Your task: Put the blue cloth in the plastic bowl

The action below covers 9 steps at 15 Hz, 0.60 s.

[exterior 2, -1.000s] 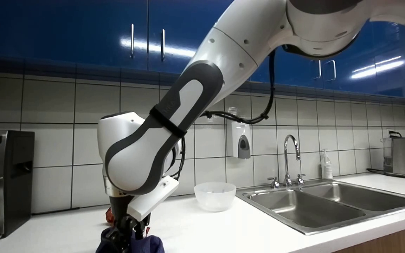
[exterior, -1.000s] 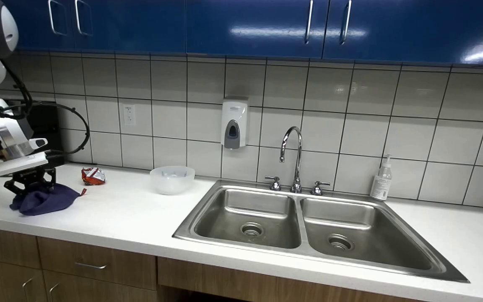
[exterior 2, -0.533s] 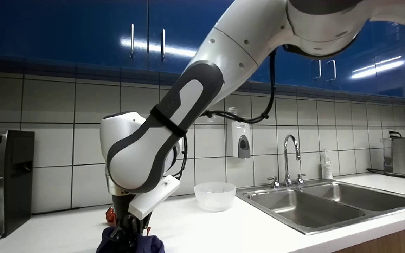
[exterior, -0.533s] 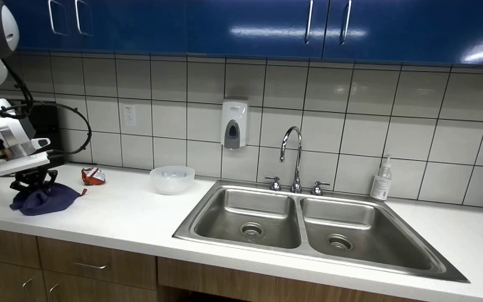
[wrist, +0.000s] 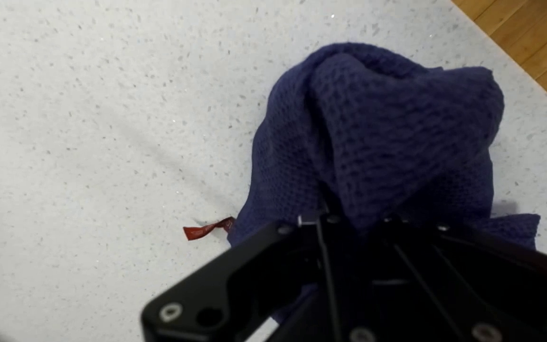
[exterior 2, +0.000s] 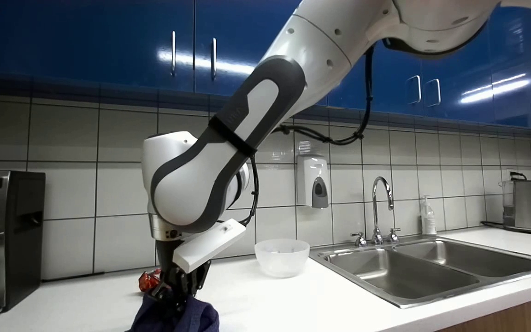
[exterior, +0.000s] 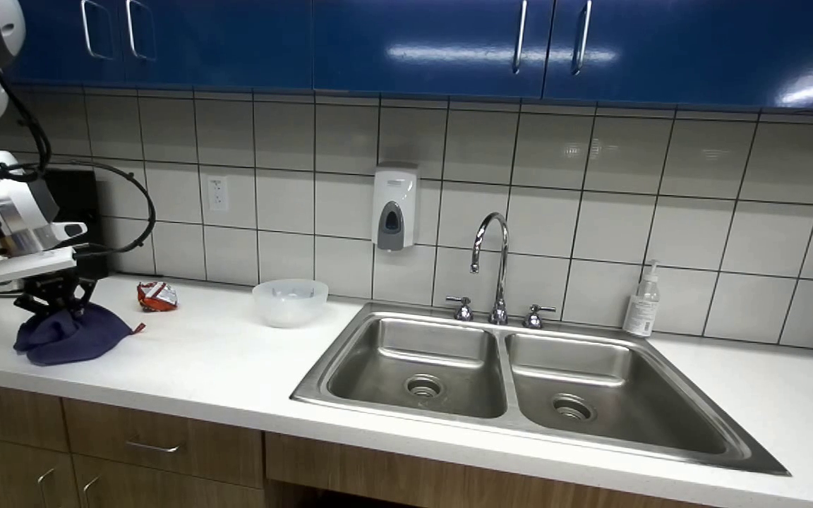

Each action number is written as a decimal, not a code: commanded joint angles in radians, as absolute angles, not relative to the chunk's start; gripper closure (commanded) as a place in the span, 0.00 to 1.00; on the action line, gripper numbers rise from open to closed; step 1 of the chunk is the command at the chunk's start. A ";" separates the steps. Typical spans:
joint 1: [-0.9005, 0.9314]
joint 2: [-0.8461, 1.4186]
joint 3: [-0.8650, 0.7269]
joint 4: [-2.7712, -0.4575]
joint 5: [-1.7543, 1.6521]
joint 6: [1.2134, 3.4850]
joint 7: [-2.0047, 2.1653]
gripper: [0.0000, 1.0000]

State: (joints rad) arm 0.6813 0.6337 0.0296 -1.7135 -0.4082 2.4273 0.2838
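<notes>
Slowly up, then across

The gripper pinches a gathered fold of the dark-blue textured cloth, whose lower folds appear to rest on the speckled white countertop. Best to lift straight until every drooping corner clears, the small red strip at its edge included. The carry should avoid the crumpled red-and-silver wrapper; release only with the cloth centred over the frosted plastic bowl, near the sink.
</notes>
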 commanded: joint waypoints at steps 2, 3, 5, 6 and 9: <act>0.683 0.484 0.030 -1.869 -0.410 2.415 0.403 0.98; 0.682 0.456 0.028 -1.898 -0.414 2.421 0.431 0.98; 0.680 0.404 0.027 -1.949 -0.420 2.428 0.485 0.98; 0.679 0.379 0.024 -1.974 -0.426 2.431 0.518 0.98; 0.666 0.306 0.018 -2.047 -0.443 2.428 0.606 0.98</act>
